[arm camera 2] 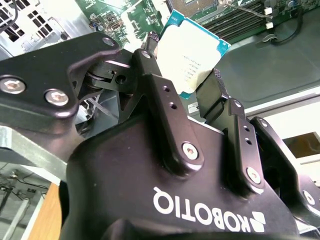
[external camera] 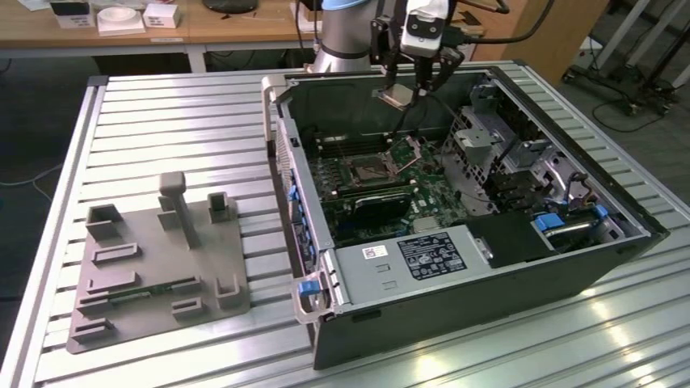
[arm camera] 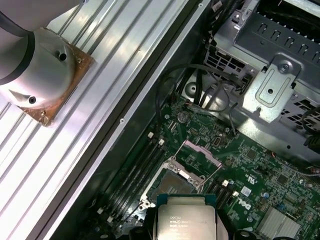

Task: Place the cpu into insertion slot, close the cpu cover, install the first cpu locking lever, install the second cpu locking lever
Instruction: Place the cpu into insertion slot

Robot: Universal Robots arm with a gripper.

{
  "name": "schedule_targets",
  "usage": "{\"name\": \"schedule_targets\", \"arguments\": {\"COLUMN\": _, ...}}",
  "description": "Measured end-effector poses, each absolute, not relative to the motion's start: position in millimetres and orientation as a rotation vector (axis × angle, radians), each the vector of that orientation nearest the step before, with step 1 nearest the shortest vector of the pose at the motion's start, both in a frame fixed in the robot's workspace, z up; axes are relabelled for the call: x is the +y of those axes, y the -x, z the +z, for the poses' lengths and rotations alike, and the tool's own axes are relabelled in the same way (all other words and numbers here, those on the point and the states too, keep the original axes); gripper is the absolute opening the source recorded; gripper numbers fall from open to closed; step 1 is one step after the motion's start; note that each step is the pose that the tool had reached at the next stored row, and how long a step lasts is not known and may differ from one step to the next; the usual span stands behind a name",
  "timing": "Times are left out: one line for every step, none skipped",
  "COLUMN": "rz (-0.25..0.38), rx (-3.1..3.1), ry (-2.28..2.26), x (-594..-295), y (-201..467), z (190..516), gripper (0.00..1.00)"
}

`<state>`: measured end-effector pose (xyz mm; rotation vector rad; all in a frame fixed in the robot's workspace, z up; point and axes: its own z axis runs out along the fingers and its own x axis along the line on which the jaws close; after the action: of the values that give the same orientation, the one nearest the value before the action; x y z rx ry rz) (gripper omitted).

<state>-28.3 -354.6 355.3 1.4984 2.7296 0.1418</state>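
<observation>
Black metal claw (arm camera 2: pixel 182 64) clamped on flat square silvery-beige cpu (arm camera 2: pixel 192 50), green edge showing, pinched at 2 opp. sides. Cpu hangs above open black computer case (external camera: pixel 518 267), well apart from square silver-rimmed insertion slot (arm camera: pixel 172 186) w/ dark centre. Thin silvery cpu cover frame (arm camera: pixel 202 156) tilted up beside slot. In first wrist view cpu's near edge is cut off and it hides part of slot. Ribbed aluminium desk (external camera: pixel 183 137) surrounds case.

Open black computer case (external camera: pixel 485 301) beside grey fixture (external camera: pixel 151 275) on slatted metal table (external camera: pixel 173 121)
</observation>
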Motion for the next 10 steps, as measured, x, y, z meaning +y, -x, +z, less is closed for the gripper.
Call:
{"name": "schedule_targets", "arguments": {"rz": 0.142, "rx": 2.725, "ry": -1.506, "x": -354.6, "y": 28.3, "z": 355.2, "gripper": 0.54}}
{"name": "schedule_targets", "arguments": {"rz": 0.142, "rx": 2.720, "ry": -1.514, "x": -354.6, "y": 28.3, "z": 355.1, "gripper": 0.54}}
{"name": "schedule_targets", "arguments": {"rz": 0.141, "rx": 2.716, "ry": -1.522, "x": -354.6, "y": 28.3, "z": 355.0, "gripper": 0.54}}
{"name": "schedule_targets", "arguments": {"rz": 0.141, "rx": 2.711, "ry": -1.529, "x": -354.6, "y": 28.3, "z": 354.9, "gripper": 0.54}}
{"name": "schedule_targets", "arguments": {"rz": 0.141, "rx": 2.707, "ry": -1.537, "x": -354.6, "y": 28.3, "z": 354.8, "gripper": 0.54}}
{"name": "schedule_targets", "arguments": {"rz": 0.141, "rx": 2.703, "ry": -1.543, "x": -354.6, "y": 28.3, "z": 354.7, "gripper": 0.54}}
{"name": "schedule_targets", "arguments": {"rz": 0.141, "rx": 2.699, "ry": -1.549, "x": -354.7, "y": 28.3, "z": 354.6, "gripper": 0.54}}
{"name": "schedule_targets", "arguments": {"rz": 0.141, "rx": 2.696, "ry": -1.554, "x": -354.6, "y": 28.3, "z": 354.6, "gripper": 0.54}}
{"name": "schedule_targets", "arguments": {"rz": 0.141, "rx": 2.695, "ry": -1.556, "x": -354.6, "y": 28.3, "z": 354.5, "gripper": 0.54}}
{"name": "schedule_targets", "arguments": {"rz": 0.141, "rx": 2.695, "ry": -1.557, "x": -354.6, "y": 28.3, "z": 354.5, "gripper": 0.54}}
